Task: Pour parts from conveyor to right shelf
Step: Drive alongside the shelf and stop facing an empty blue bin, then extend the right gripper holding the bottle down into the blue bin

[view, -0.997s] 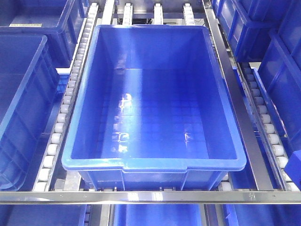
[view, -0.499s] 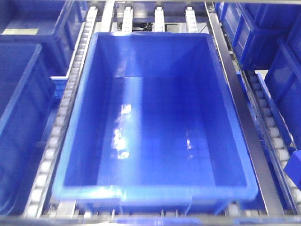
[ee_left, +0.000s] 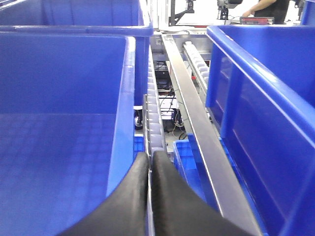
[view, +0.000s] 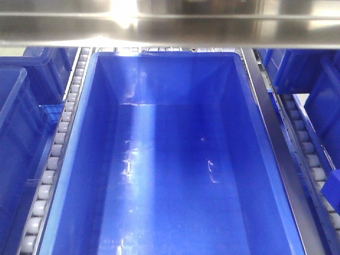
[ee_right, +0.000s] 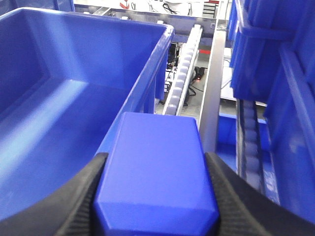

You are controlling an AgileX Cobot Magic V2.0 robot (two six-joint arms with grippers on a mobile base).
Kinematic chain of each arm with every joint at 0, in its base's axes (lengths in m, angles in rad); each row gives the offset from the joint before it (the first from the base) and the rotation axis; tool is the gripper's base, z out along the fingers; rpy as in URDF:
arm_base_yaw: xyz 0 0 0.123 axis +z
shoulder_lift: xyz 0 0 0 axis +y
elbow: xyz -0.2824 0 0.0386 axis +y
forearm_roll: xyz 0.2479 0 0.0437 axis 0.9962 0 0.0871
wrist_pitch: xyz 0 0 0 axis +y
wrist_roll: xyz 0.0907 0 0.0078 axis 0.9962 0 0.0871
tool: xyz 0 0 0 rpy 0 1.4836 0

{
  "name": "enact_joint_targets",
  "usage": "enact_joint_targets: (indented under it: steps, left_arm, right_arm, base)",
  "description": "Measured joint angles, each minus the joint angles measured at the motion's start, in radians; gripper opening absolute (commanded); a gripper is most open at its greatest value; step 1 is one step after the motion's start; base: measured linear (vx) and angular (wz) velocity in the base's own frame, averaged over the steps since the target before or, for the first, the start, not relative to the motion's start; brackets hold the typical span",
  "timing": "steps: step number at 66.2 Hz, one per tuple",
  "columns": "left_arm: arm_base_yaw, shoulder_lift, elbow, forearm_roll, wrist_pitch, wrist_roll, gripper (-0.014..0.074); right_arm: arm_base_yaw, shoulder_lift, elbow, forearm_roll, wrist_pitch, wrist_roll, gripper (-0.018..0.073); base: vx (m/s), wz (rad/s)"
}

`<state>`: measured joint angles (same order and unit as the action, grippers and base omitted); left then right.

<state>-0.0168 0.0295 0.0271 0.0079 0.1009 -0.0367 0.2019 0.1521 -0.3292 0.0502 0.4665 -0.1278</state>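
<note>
Front view has pushed in a lot since half a second back. The big blue bin [view: 170, 79] now fills nearly the whole frame and its near rim is cut off at the bottom. A shiny steel bar [view: 170, 24] crosses the top of the view. White rollers [view: 53, 151] of the left track [view: 268, 122] run along the bin's left side.

Right pincer [ee_right: 155, 158] is clamped on the blue block [ee_right: 152, 187], with black fingers [ee_right: 81, 201] pressed against both of its sides. The block is up at the bin's right rim, next to the roller track, not down inside the bin.

Left pincer [ee_left: 149, 160] is squeezed almost fully together with nothing in it, hanging over the roller lane between two bins.
</note>
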Motion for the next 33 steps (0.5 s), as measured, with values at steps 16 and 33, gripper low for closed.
enact_joint_targets:
  steps: [16, 33]
  left_arm:
    - [0.000, 0.000, 0.000, 0.000, 0.000, 0.000, -0.0006]
    - [0.000, 0.000, 0.000, 0.000, 0.000, 0.000, -0.0006]
  right_arm:
    - [0.000, 0.000, 0.000, 0.000, 0.000, 0.000, -0.0005]
    - [0.000, 0.000, 0.000, 0.000, 0.000, 0.000, -0.0005]
  base:
    - [0.04, 0.02]
    - [0.00, 0.00]
